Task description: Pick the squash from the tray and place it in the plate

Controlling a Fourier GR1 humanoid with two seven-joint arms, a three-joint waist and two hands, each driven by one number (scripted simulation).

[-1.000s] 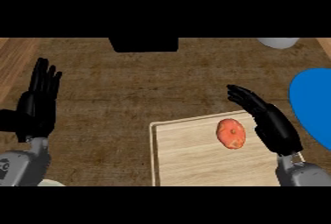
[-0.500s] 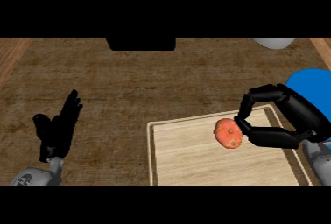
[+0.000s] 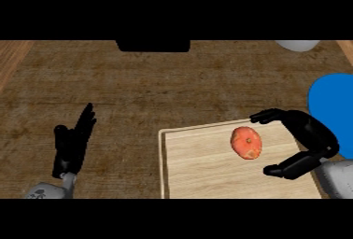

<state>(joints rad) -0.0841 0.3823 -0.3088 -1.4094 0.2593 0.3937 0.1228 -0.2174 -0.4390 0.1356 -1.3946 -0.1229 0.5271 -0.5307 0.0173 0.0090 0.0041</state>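
Found the squash (image 3: 246, 142) lying on the tray (image 3: 200, 172), toward its far right part. Saw the right hand (image 3: 310, 140) just beside it, curved into a wide C with thumb and fingers spread apart, holding nothing and not visibly touching it. Noted the left hand (image 3: 72, 144) resting straight-fingered at the view's left over the worktop (image 3: 172, 88). Judged the squash light, stiff and smooth-skinned, rounded enough to roll or slip; best pinched across its middle, far side against near side. Located the blue plate (image 3: 334, 107) just right of the tray.
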